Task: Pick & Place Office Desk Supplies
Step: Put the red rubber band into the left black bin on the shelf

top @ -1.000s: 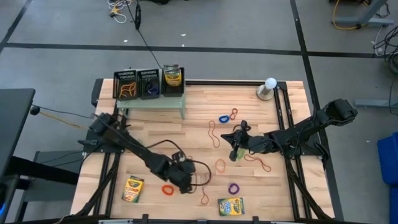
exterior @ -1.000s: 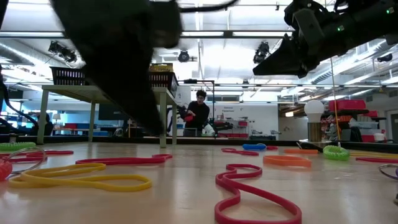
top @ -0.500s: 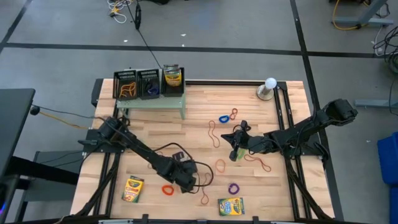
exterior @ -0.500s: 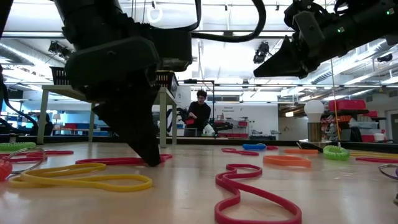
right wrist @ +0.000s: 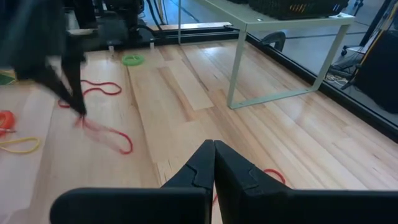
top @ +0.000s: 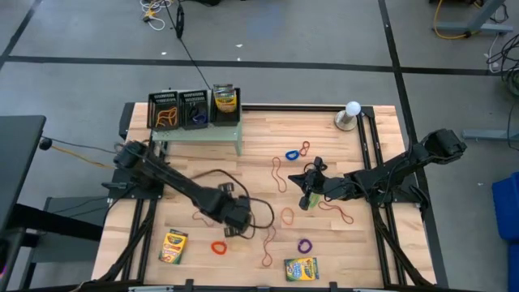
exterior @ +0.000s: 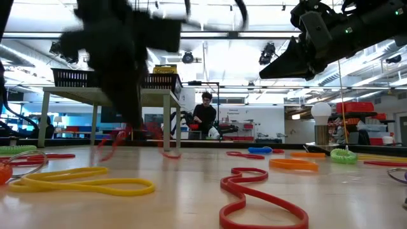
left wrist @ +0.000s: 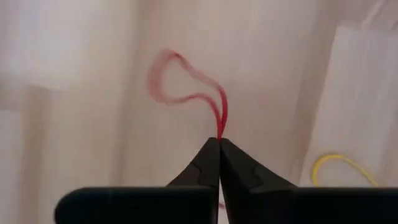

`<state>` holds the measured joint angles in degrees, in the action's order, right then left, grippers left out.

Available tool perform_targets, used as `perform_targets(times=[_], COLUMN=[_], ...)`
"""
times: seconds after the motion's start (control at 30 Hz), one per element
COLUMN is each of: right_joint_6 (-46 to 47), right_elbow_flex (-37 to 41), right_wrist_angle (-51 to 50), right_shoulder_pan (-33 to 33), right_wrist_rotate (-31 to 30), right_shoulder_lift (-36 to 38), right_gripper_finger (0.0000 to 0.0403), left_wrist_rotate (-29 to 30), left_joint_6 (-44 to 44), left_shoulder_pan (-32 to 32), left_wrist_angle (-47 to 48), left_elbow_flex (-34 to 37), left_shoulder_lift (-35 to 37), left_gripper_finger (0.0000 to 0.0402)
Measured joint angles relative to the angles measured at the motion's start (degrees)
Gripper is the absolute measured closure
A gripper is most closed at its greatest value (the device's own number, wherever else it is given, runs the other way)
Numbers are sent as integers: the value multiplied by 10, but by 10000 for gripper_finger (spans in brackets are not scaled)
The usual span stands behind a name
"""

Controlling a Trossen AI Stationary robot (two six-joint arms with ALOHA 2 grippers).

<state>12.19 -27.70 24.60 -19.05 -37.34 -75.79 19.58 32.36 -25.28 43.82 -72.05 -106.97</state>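
While the left end effector (left wrist: 219,144) pinches a red rubber band (left wrist: 186,93) between fully closed tips, lower centre-left above the worktop (top: 259,158), it should lift smoothly toward the upper-left mesh trays (top: 178,108); the right end effector (top: 305,199), closed and empty, waits mid-frame.

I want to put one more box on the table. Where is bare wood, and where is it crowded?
Bare wood lies beside the pale green stand, between its leg and the white globe, and along the table's left edge above the crayon box. The middle is crowded: rubber bands lie scattered around both arms, and a second crayon box sits at the front.
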Motion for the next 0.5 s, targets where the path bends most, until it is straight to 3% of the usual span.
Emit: perform_targets(times=[0.5], right_joint_6=[-5], right_elbow_flex=[0], right_wrist_angle=[1], right_shoulder_pan=[0], right_wrist_rotate=[0], right_shoulder_lift=[0], right_gripper_finger=[391], left_wrist_rotate=[223], left_joint_6=[105], left_shoulder_pan=[21], left_wrist_angle=[149], left_elbow_flex=[0], left_shoulder_lift=[293], left_gripper_finger=[396])
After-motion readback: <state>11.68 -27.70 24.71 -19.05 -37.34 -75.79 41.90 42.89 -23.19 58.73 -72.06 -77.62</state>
